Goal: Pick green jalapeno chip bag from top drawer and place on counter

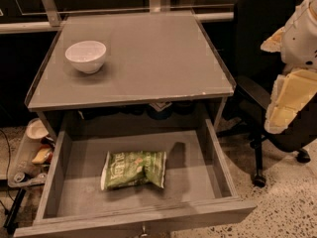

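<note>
The green jalapeno chip bag (pixel 132 168) lies flat on the bottom of the top drawer (pixel 198 182), left of its middle. The drawer is pulled fully out below the counter (pixel 158 58). My gripper (pixel 286 103) hangs at the right edge of the view, to the right of the counter and drawer and higher than the drawer. It is well apart from the bag and holds nothing that I can see.
A white bowl (pixel 86 56) stands on the counter's left side. A black office chair (pixel 262 58) is close to the right, behind my arm. A plastic bin with small items (pixel 34 152) sits on the floor at the left.
</note>
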Available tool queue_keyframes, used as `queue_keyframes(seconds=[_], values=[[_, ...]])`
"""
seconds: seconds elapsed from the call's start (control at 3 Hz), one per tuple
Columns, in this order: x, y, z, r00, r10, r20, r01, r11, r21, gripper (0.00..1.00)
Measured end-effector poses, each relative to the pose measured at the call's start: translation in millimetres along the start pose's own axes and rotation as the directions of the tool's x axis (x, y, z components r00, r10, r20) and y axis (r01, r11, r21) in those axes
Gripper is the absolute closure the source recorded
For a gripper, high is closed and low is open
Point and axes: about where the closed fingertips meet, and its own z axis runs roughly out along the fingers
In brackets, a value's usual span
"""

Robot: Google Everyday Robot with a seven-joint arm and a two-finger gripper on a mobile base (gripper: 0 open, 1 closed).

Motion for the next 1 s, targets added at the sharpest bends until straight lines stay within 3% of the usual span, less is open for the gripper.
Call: queue_keyframes(seconds=[0.67,1.0], values=[[-8,2,6,1.0,-0.001,0.0,0.001,1.0,-0.004,0.0],[-35,12,33,0.999,-0.001,0.034,0.003,0.9995,-0.033,0.0]])
